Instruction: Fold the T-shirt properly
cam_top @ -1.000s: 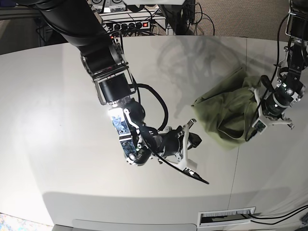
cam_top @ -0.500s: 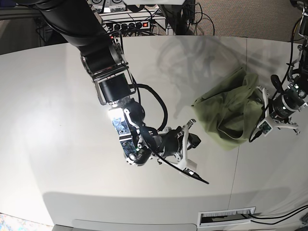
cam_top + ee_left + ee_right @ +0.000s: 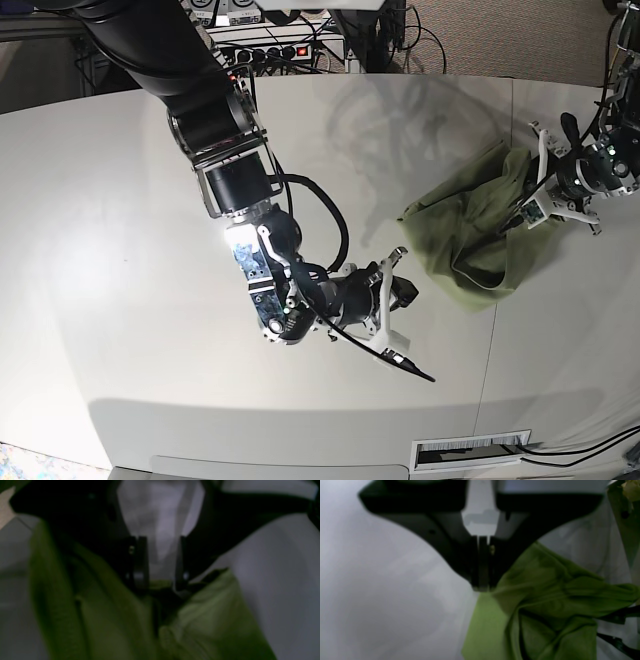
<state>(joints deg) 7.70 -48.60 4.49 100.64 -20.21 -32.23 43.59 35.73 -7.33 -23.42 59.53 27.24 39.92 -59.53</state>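
The T-shirt [image 3: 478,232] lies bunched in a loose heap at about three o'clock on the table [image 3: 120,180], well toward the right edge in the base view. It looks light, thin and limp: it will sag and slide over itself when lifted, will not hold a shape, and pulling on one layer is likely to drag the others along. It is neither fragile nor slippery, and a small pinch on a single edge should carry it. Hems, shoulder seams and sleeve ends look like the best places to take hold, though in this crumple I cannot tell which fold is which; the flat corner pointing toward nine o'clock, nearest the right gripper [image 3: 397,300], is the clearest free edge. That gripper hangs over bare table just beside that corner, its fingers pressed fully together and holding nothing; the right wrist view shows the cloth [image 3: 545,610] starting just past the fingertips. The left gripper [image 3: 545,195] sits at the heap's three o'clock side with its fingers [image 3: 140,565] spread apart and a gap between them; cloth lies directly below the tips but none appears pinched. Apart from the shirt I see nothing lying on the table. The bulky right arm [image 3: 225,150] reaches across the middle and its trailing cable [image 3: 340,225] hangs near the shirt, so it could snag cloth once the shirt is spread.
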